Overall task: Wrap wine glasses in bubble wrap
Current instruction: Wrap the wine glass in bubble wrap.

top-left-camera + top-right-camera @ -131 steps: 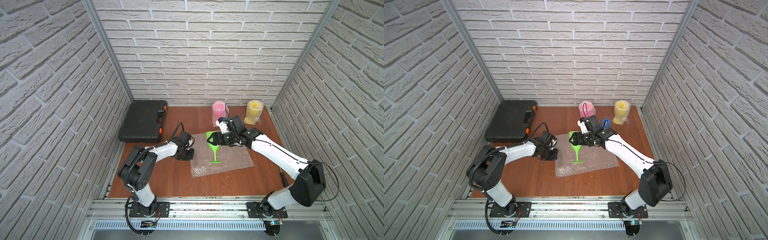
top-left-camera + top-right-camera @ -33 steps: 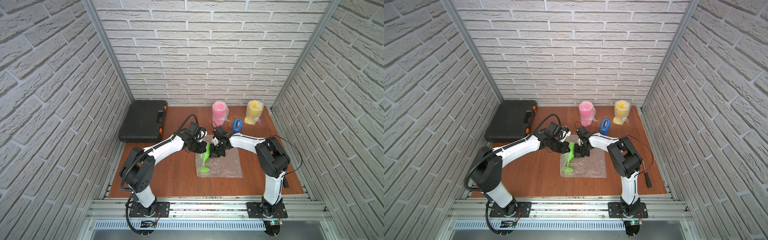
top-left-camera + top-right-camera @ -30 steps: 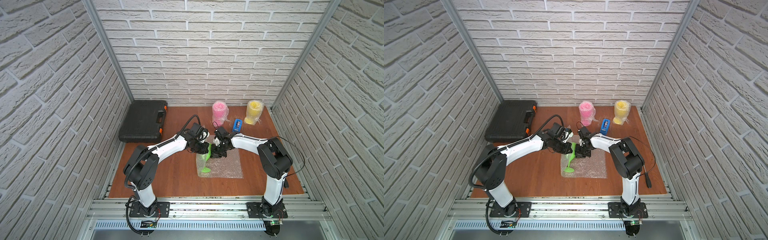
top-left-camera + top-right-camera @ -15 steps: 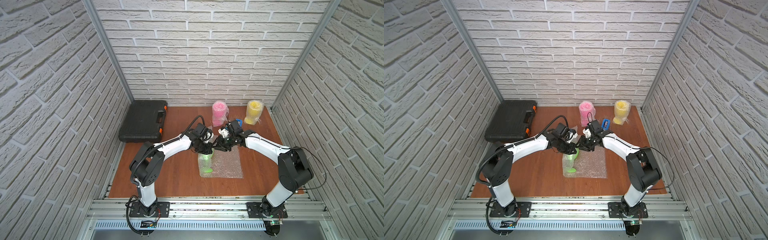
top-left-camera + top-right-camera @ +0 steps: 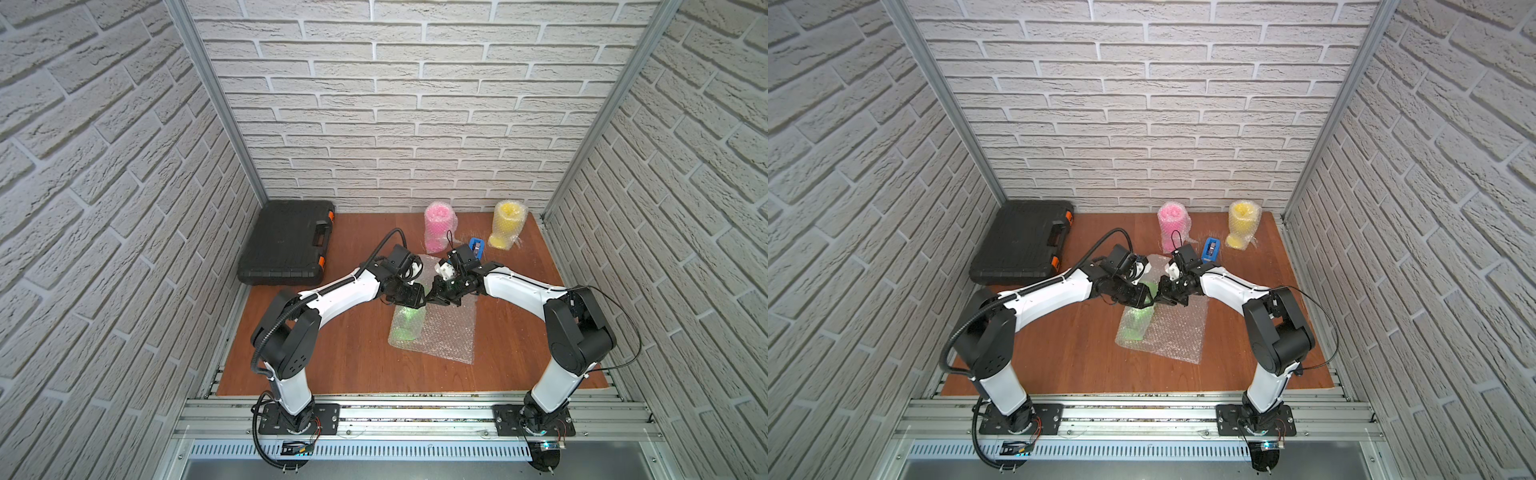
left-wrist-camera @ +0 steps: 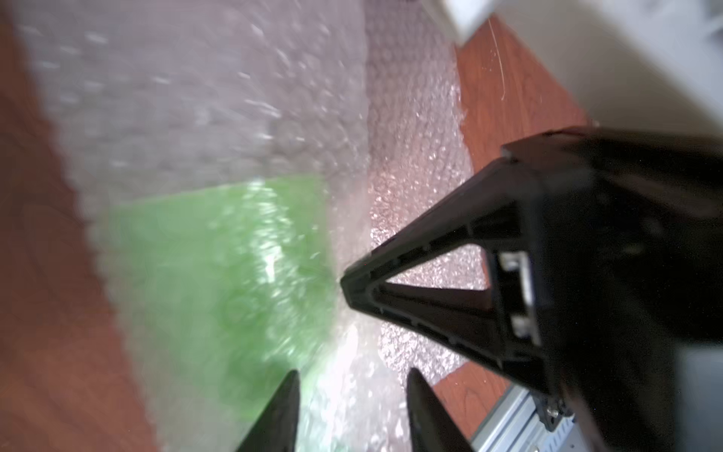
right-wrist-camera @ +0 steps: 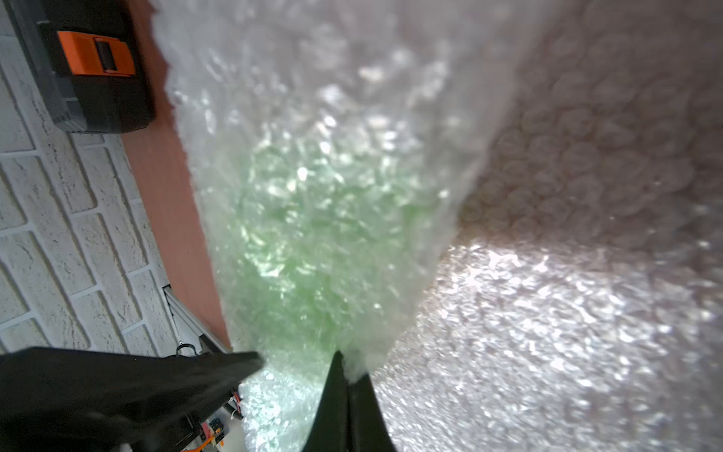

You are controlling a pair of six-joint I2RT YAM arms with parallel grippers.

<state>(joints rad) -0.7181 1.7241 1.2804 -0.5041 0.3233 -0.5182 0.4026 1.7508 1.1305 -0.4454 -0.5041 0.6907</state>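
R gripper (image 7: 346,364) has its jaws nipped tight on a puckered edge of the bubble wrap (image 7: 547,332), at the end of the green goblet (image 7: 305,242) that points to the table's back edge. L gripper (image 6: 352,395) sits tip-to-tip w/ it, jaws partway apart, wrap showing in the gap but nothing clamped afaict. Goblet lies on its side about mid-table (image 5: 353,353) under one folded-over flap, rest of the sheet flat toward the right edge. Pink goblet (image 5: 438,226) & yellow goblet (image 5: 507,224) stand bundled along the back edge, yellow nr the back-right corner, blue tape dispenser (image 5: 476,247) between them; black case (image 5: 286,245) in the back-left corner. So it's the last glass, first fold only, I'd say. Next: L prob needs a firm hold on flap or bundle so R can let go & roll it onto the loose sheet w/o the flap springing back
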